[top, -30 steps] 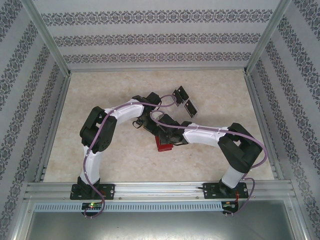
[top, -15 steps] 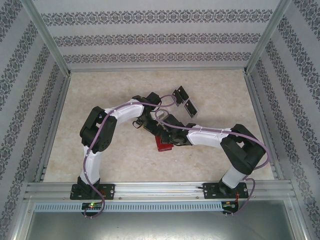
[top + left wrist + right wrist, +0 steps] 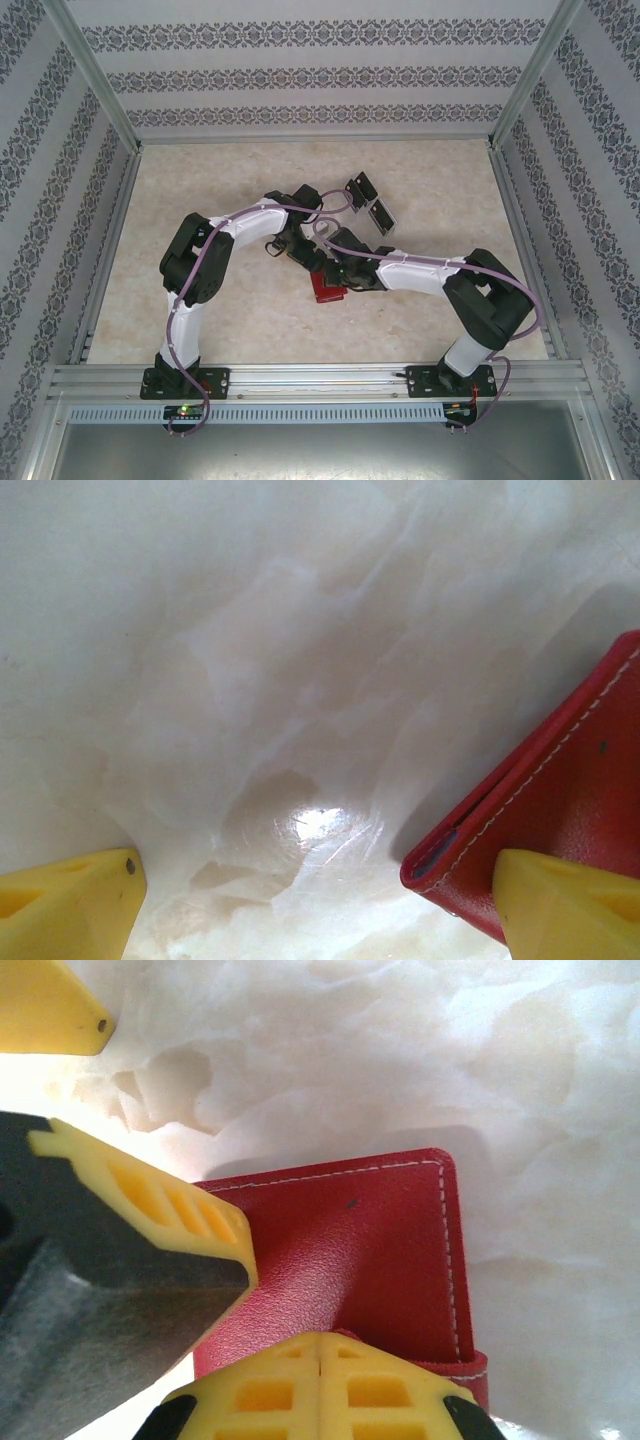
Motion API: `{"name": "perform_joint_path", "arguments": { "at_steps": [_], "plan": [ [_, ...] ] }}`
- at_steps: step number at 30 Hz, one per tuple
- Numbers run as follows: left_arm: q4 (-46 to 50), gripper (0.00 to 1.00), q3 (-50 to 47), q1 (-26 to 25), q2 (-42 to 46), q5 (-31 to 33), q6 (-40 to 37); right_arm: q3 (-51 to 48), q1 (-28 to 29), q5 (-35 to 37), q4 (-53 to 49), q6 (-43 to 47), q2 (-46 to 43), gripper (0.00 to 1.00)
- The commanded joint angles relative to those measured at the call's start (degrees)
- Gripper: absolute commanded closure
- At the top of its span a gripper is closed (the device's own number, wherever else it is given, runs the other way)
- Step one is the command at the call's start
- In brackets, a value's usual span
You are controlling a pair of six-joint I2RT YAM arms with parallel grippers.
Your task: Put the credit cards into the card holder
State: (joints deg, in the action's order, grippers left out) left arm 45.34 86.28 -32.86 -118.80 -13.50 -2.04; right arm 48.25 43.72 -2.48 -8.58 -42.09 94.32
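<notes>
Since a second ago the right arm (image 3: 420,272) has swung its elbow a little to the right and nearer. The left arm (image 3: 235,235) and the wallet (image 3: 325,291) lie where they did.

From above, the two arms meet over the middle of the table (image 3: 200,190), and the closed red wallet lies flat there, just on the near side of both wrists. Three dark cards (image 3: 380,213) sit a little farther back and to the right, apart from the wallet. We cannot tell whether they lie flat or lean on something.

The left gripper (image 3: 315,908) is released, its yellow fingers well apart with bare table between them. In the left wrist view the right finger (image 3: 565,908) rests over a stitched corner of the wallet, while the other stands off it, over the table.

The right gripper (image 3: 320,1358) is clenched, its two fingertips pressed together with no gap. In the right wrist view it sits over the near edge of the wallet's red cover. We cannot tell whether anything thin is pinched between the tips. One finger of the left gripper touches the cover from the left.
</notes>
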Motion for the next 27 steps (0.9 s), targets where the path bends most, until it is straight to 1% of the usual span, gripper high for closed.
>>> {"name": "perform_joint_path", "arguments": {
  "at_steps": [1,7,13,17,22,24,27],
  "plan": [
    [-0.17,0.1,-0.67,0.08,-3.85,-1.47,-0.01,-1.4,-2.15,3.3,-9.18,1.32,0.36,1.0],
    [-0.08,0.1,-0.66,-0.05,-3.74,-1.46,0.07,0.11,-3.29,1.32,-8.65,2.88,1.99,1.0],
    [-0.09,0.1,-0.85,-0.2,-3.84,-1.51,0.02,-0.91,-3.3,-0.06,-6.81,2.19,4.74,1.0],
    [-0.12,0.1,-0.65,-0.35,-4.06,-1.58,0.02,-3.39,-3.35,1.41,-6.37,-0.22,6.62,1.0],
    [-0.15,0.1,-0.76,-0.46,-4.09,-1.69,0.02,-9.38,-3.65,2.48,-3.87,-5.94,9.06,1.0],
    [0.0,0.1,-0.69,-0.56,-4.01,-1.66,0.08,-10.31,-4.17,2.72,-3.77,-6.81,8.8,1.0],
    [-0.09,0.1,-0.81,-0.63,-4.02,-1.6,0.02,-10.07,-4.71,2.86,-4.37,-6.81,5.79,1.0]
  ]
}}
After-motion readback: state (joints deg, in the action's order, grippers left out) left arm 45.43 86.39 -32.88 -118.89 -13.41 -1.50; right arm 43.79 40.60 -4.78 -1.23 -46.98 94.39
